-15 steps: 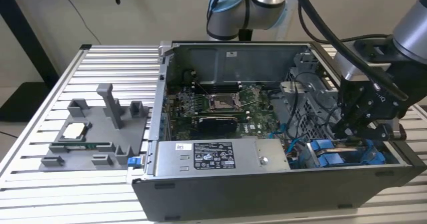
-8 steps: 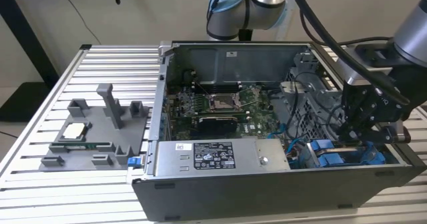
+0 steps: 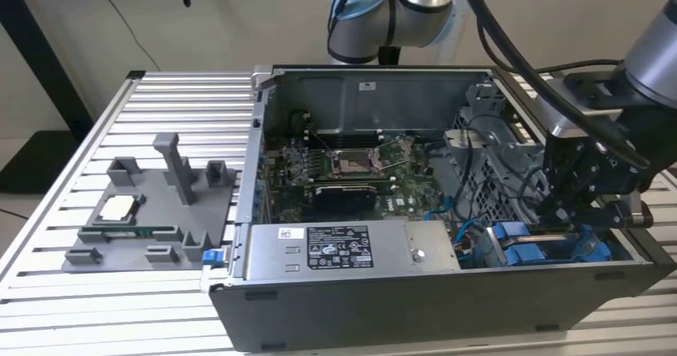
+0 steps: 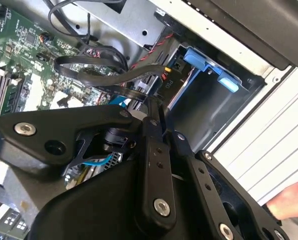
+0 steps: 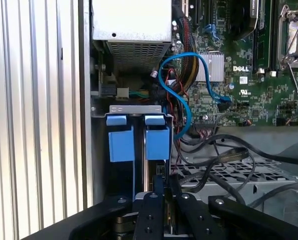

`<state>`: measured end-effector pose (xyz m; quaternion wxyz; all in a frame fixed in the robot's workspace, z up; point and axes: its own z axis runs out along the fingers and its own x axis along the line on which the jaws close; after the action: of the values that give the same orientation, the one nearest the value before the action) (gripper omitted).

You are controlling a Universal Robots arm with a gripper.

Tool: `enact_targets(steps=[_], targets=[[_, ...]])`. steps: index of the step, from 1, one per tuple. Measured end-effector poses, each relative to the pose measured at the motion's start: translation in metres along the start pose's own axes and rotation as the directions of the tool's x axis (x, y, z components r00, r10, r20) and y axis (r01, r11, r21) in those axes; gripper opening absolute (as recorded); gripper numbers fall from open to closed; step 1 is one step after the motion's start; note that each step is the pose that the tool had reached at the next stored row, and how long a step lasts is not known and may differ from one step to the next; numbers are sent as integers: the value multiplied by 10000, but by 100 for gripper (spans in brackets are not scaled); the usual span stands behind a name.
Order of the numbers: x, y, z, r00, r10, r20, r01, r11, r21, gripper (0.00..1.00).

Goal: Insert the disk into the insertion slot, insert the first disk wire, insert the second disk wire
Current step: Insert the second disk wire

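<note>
Blue plastic marks the disk [image 5: 157, 142] in the first wrist view: its bright carrier front stands at the lower centre of the frame, seated in the insertion slot [image 5: 135, 108] just beside a second blue-fronted carrier [image 5: 121, 141]. Both are set in the grey metal cage, whose pale top edge runs just above them. In the exterior view the same blue fronts [image 3: 537, 251] sit at the lower right, inside the open computer case [image 3: 423, 308] near its front corner.

The gripper [image 5: 160, 192] hangs directly over the disk, its black fingers drawn close together around something dark and narrow; what that is, I cannot tell. In the exterior view the gripper [image 3: 557, 217] reaches down into the case's right side.

Room is tight there. A blue cable [image 5: 181, 95] loops just right of the carriers, black cables [image 5: 223, 150] cross the perforated cage to the lower right, and the case wall stands at the left. The power supply [image 5: 131, 22] fills the space above.
</note>
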<state>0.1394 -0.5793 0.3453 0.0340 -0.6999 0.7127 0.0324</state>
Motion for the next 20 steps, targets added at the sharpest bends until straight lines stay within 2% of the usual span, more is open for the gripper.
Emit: enact_targets(steps=[7,11,14,15,17,20], targets=[[-11,0,38,10000,-6,-3,6,10000,53,16],[-5,2,98,10000,-4,-66,5,10000,55,16],[-4,1,122,10000,-5,-38,5,10000,56,17],[-4,0,118,10000,-5,-42,6,10000,56,24],[-6,0,90,10000,-5,-45,5,10000,55,24],[-15,0,1,10000,-5,-45,6,10000,55,24]])
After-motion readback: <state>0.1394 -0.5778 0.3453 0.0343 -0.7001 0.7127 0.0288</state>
